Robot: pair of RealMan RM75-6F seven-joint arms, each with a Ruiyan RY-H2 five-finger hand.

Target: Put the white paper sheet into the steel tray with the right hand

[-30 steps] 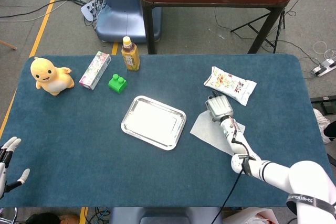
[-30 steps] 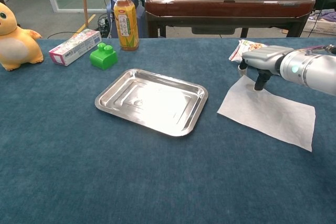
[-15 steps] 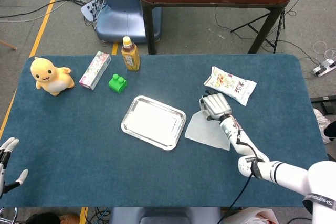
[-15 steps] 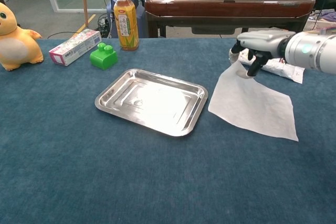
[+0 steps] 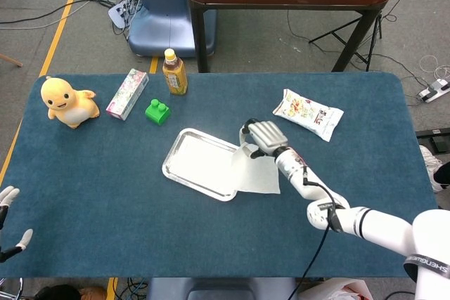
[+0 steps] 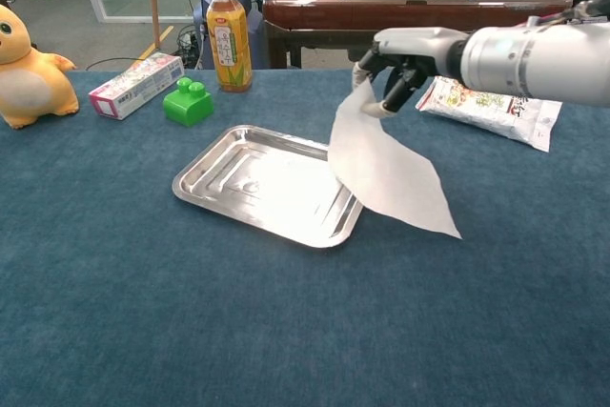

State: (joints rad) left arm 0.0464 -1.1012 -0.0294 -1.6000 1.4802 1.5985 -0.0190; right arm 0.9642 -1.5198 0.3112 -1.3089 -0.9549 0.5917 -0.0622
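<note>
My right hand (image 5: 263, 135) (image 6: 405, 54) pinches one corner of the white paper sheet (image 5: 254, 171) (image 6: 383, 167) and holds it up off the table. The sheet hangs down from the fingers, and its lower part covers the right end of the steel tray (image 5: 195, 163) (image 6: 250, 181). The tray lies flat at the middle of the blue table with nothing else in it. My left hand (image 5: 7, 219) shows only at the bottom left edge of the head view, fingers apart, holding nothing.
A snack bag (image 5: 308, 113) (image 6: 488, 106) lies right of my right hand. At the back left stand a drink bottle (image 5: 174, 72) (image 6: 228, 33), a green block (image 5: 157, 111) (image 6: 188, 102), a pink box (image 5: 127, 93) (image 6: 134, 85) and a yellow plush toy (image 5: 66, 101) (image 6: 30, 71).
My right hand has lifted the sheet off the table and carried it left, from beside the snack bag to over the tray's right end.
</note>
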